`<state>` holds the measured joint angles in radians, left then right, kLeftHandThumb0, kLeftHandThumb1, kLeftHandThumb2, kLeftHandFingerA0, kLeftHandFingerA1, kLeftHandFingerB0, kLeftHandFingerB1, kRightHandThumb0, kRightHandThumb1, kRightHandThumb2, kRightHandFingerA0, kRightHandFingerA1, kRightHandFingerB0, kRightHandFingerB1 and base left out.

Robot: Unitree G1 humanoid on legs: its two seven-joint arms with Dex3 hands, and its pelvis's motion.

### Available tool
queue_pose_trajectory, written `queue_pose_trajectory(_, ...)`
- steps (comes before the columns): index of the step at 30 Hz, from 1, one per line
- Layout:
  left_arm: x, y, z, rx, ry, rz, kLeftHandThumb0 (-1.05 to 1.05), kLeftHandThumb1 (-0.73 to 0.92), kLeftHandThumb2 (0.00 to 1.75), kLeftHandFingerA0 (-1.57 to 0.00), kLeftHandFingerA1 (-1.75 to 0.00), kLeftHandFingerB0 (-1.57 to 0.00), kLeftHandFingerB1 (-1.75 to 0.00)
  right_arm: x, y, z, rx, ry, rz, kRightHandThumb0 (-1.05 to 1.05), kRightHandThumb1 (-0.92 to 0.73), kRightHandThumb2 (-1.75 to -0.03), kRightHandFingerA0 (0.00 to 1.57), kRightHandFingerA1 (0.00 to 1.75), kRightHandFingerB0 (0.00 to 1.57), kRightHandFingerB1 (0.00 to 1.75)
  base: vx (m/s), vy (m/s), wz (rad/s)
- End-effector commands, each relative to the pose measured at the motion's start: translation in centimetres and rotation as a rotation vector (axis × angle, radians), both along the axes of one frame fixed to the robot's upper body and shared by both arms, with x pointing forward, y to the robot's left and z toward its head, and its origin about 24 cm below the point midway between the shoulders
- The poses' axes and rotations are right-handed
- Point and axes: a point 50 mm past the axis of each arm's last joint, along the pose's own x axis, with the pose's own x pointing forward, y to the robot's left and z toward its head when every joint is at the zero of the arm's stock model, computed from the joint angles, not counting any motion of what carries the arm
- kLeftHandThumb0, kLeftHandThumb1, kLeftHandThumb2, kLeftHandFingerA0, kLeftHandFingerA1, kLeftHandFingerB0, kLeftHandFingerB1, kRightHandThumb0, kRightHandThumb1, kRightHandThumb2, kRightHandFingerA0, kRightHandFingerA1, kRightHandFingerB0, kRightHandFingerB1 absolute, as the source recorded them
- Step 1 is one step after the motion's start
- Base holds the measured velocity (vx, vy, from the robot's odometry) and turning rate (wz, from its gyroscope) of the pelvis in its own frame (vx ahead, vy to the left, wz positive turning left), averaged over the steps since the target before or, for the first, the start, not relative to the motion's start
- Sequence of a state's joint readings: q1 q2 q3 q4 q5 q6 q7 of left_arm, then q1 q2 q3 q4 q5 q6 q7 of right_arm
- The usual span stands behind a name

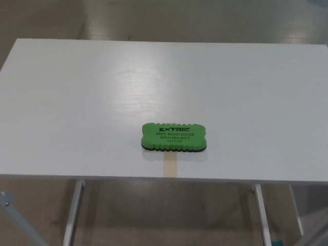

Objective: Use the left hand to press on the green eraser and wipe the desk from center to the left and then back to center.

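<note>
A green whiteboard eraser with dark printed lettering lies flat on the white desk, near the middle of its front edge. A short strip of tan tape runs from under the eraser to the desk's front edge. Neither of my hands shows in the head view.
The desk's front edge crosses the picture low down, with white table legs and floor below it. The far edge lies near the top, with glossy floor beyond.
</note>
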<state>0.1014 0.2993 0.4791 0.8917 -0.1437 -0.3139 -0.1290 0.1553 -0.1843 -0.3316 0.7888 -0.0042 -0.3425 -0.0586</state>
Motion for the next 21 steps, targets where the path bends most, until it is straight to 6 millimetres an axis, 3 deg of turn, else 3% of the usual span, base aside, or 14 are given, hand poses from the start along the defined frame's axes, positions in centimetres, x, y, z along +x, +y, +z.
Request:
queue_pose_trajectory(1,-0.1,0.8,1.2,0.036,-0.131,-0.015,-0.24,0.70,0.61,-0.51,-0.41,-0.48,-0.36,0.2,-0.6,1.3,-0.030,-0.148,-0.078,-0.46,-0.65,-0.91,0.61,0.59,0.41,0.50,0.00,0.000,0.00)
queue_pose_trajectory(7,0.1,0.7,1.9,0.064,-0.145,-0.127,-0.27,0.71,0.62,-0.55,-0.42,-0.44,-0.34,0.3,-0.1,1.7,-0.009,-0.206,-0.082,-0.45,-0.65,-0.91,0.61,0.59,0.42,0.50,0.00,0.000,0.00)
queue_pose_trajectory(11,0.9,-0.1,2.8,0.040,-0.166,-0.238,-0.30,0.74,0.62,-0.67,-0.44,-0.47,-0.35,0.6,1.5,1.9,0.012,-0.243,-0.006,-0.45,-0.65,-0.91,0.61,0.59,0.42,0.50,0.00,0.000,0.00)
queue_pose_trajectory(21,0.5,-4.8,9.3,-0.062,-0.363,-0.599,-0.20,0.81,0.64,-0.77,-0.50,-0.66,-0.41,0.1,4.9,0.9,0.023,-0.218,0.139,-0.46,-0.64,-0.91,0.65,0.61,0.43,0.51,0.00,0.000,0.00)
